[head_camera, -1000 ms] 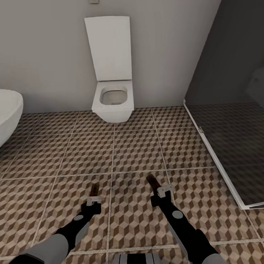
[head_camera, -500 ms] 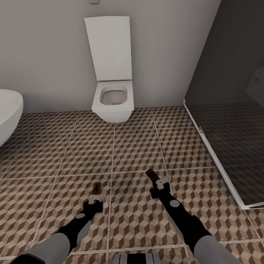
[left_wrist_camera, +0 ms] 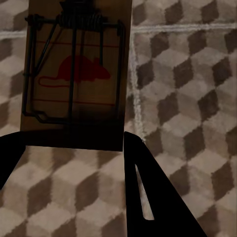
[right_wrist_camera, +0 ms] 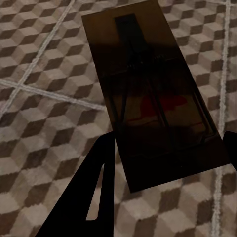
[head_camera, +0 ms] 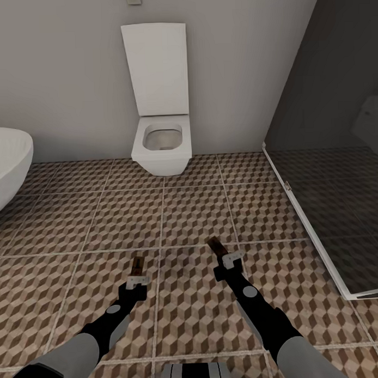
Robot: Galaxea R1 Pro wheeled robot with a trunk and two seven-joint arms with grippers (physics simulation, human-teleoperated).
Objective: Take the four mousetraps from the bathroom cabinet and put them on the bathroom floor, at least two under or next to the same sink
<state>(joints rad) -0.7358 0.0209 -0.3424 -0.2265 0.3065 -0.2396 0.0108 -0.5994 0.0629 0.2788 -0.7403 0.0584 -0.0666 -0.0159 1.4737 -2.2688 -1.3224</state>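
Note:
Two mousetraps show, one in each gripper. My left gripper (head_camera: 137,279) is shut on a brown wooden mousetrap (head_camera: 138,265), which sticks forward over the cube-patterned bathroom floor (head_camera: 190,216). In the left wrist view that mousetrap (left_wrist_camera: 74,74) shows a wire spring and a red mouse print between dark fingers (left_wrist_camera: 148,197). My right gripper (head_camera: 230,259) is shut on a second mousetrap (head_camera: 215,246), a little further forward. The right wrist view has this mousetrap (right_wrist_camera: 153,94) dark and tilted above the tiles. The edge of a white sink (head_camera: 8,162) shows at the far left. The cabinet is out of view.
A white wall-hung toilet (head_camera: 161,141) with its lid up stands against the grey wall ahead. A dark glass shower screen (head_camera: 331,195) with a white base rail closes off the right side. Tiled floor lies open between the grippers and the toilet.
Both arms have reached further forward with their mousetraps, the right one more than the left. The camera has not moved.

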